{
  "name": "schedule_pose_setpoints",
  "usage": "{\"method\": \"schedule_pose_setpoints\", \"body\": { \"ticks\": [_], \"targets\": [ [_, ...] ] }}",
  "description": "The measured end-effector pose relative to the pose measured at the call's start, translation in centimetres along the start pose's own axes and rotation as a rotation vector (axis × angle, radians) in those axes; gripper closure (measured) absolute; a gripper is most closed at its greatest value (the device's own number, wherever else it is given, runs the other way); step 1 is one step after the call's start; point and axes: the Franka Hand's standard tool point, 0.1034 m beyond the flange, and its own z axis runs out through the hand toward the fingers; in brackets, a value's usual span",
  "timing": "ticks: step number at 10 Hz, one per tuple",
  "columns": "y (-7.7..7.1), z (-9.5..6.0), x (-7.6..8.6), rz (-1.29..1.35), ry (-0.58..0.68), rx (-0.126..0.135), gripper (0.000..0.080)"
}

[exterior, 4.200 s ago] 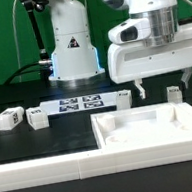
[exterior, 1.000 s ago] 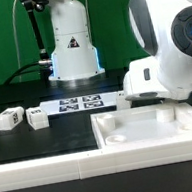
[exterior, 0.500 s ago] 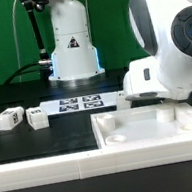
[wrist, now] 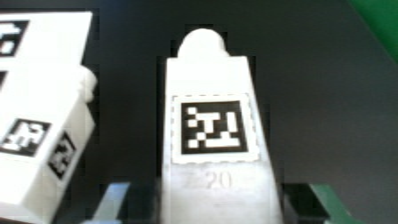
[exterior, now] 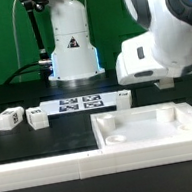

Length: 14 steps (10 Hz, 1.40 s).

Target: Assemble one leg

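Observation:
A white leg (wrist: 217, 110) with a square marker tag on its face stands lengthwise between my fingers in the wrist view. My gripper (wrist: 222, 205) is shut on its near end. In the exterior view my gripper (exterior: 164, 80) hangs low at the exterior view's right, above the far rim of the large white tray-like piece (exterior: 152, 140), and the arm hides most of the held leg. A second leg (exterior: 122, 99) lies on the table next to the marker board (exterior: 80, 103); it also shows in the wrist view (wrist: 45, 130).
Two more legs (exterior: 8, 119) (exterior: 35, 117) lie at the exterior view's left. The white robot base (exterior: 73, 47) stands behind the marker board. A white rim runs along the table's front edge (exterior: 56, 170).
The arm came down over the leg at the exterior view's right, then rose a little in the last half second. That leg no longer stands on the table there.

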Motion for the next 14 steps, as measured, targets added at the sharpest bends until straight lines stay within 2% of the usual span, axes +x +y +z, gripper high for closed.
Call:
{"method": "schedule_pose_setpoints", "body": {
  "ticks": [2,3,4,5,6,7,8,9,13,14],
  "targets": [
    [0.0,-0.1,-0.1,0.0,0.017,0.0,0.0509],
    [-0.1,-0.2,0.4,0.0,0.044,0.004,0.0509],
    [-0.2,-0.9,1.4,-0.029,0.153,0.013,0.0509],
    [0.5,-1.0,2.0,-0.057,0.227,0.019,0.0509],
    [0.9,-1.9,1.7,-0.061,0.261,0.022,0.0509],
    [0.8,-3.5,1.9,-0.078,0.345,0.028,0.0509],
    [0.8,-4.4,1.8,-0.091,0.411,0.03,0.0509],
    [1.0,-4.8,1.3,-0.092,0.426,0.03,0.0509],
    [1.1,-8.5,-0.1,-0.094,0.649,0.044,0.0509],
    [1.0,-8.9,0.3,-0.095,0.723,0.048,0.0509]
  ]
}}
